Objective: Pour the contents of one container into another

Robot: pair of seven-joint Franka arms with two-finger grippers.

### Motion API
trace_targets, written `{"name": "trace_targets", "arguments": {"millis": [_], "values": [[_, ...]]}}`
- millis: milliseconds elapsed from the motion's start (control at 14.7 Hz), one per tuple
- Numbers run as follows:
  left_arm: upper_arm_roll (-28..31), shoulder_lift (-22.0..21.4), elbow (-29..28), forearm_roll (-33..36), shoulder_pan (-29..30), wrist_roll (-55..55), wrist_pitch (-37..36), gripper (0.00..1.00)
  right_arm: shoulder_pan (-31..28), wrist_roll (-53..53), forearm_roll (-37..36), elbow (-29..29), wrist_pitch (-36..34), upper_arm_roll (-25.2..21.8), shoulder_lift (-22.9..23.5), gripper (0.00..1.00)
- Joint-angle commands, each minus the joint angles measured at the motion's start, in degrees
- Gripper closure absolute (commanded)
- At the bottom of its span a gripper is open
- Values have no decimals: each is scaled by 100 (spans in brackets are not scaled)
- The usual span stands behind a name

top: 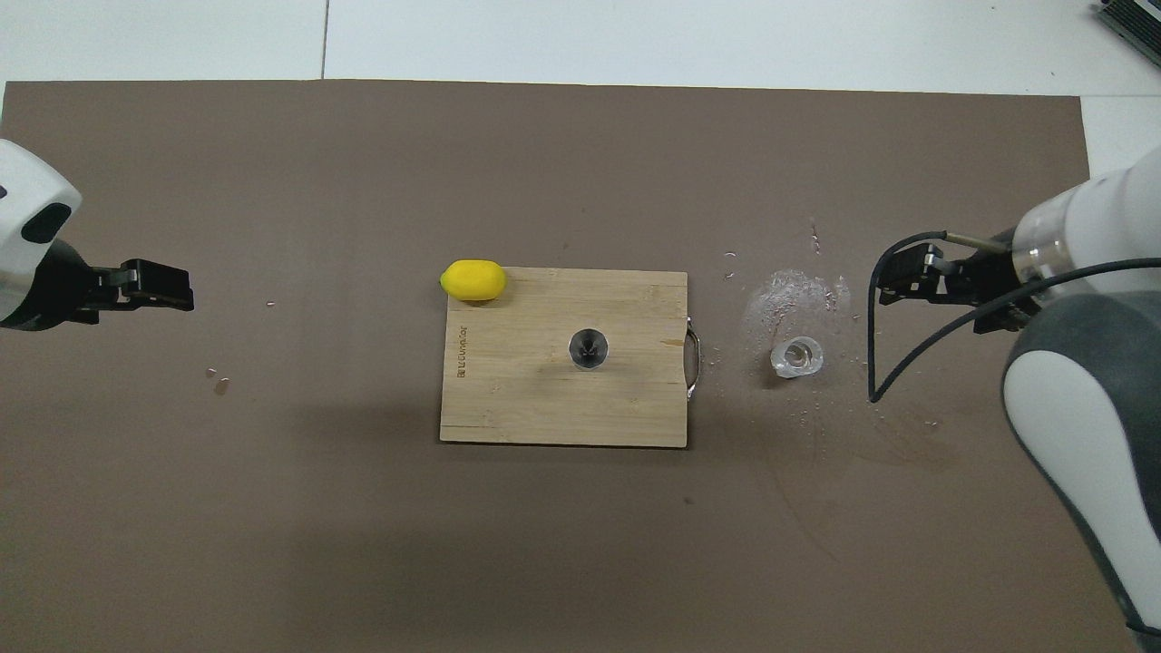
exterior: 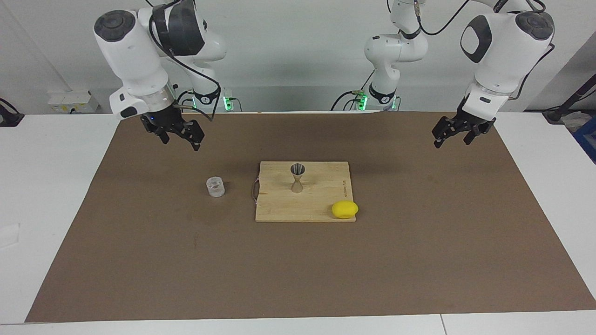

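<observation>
Brown mat (exterior: 298, 260) (top: 272, 526): covers most of the white table (exterior: 46, 186) (top: 635, 36); carries everything below.

Right arm (exterior: 135, 56) (top: 1088, 390): raised over the mat at the right arm's end. Right gripper (exterior: 179, 132) (top: 907, 277): in the air, empty, touching nothing, fingers fully spread in the facing view; glass tumbler at about 5 o'clock of it in that view.

Left arm (exterior: 498, 46) (top: 27, 245): raised, waiting over the mat at the left arm's end. Left gripper (exterior: 454, 132) (top: 163, 286): empty, fingers parted in the facing view, well apart from every item.

Wooden cutting board (exterior: 321, 204) (top: 526, 399): mid-mat, flat, metal handle (exterior: 255, 190) (top: 694, 363) toward the right arm's end.

Lemon (exterior: 345, 209) (top: 473, 279): yellow, on the board's corner farther from the robots, toward the left arm's end; at about 10 o'clock of the jigger in the overhead view.

Glass tumbler (exterior: 215, 186) (top: 797, 356): clear, upright on the mat, off the board, at 3 o'clock of the jigger in the overhead view, near the handle.

Jigger (exterior: 297, 177) (top: 588, 348): silver, upright near the board's middle.

Facing view only: hourglass profile of the jigger, height of both grippers above the mat. Overhead view only: open mouths of jigger and tumbler; wet patch and droplets (top: 794, 295) on the mat around the tumbler.
</observation>
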Motion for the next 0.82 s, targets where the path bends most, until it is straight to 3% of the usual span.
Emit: {"name": "trace_targets", "arguments": {"millis": [0,340,747], "values": [[55,-60,7,-63,-63,-138,-137,0,-144,-163,-235,743,-609,1,125,0],[64,-60,7,-63,-72,-85,-199,0,-242,-846,-156,631,-1059,-8,-42,0],[73,-60,7,-63,7,-94,-208,0,-321,-1086,-191,429,-840,-17,-121,0]]}}
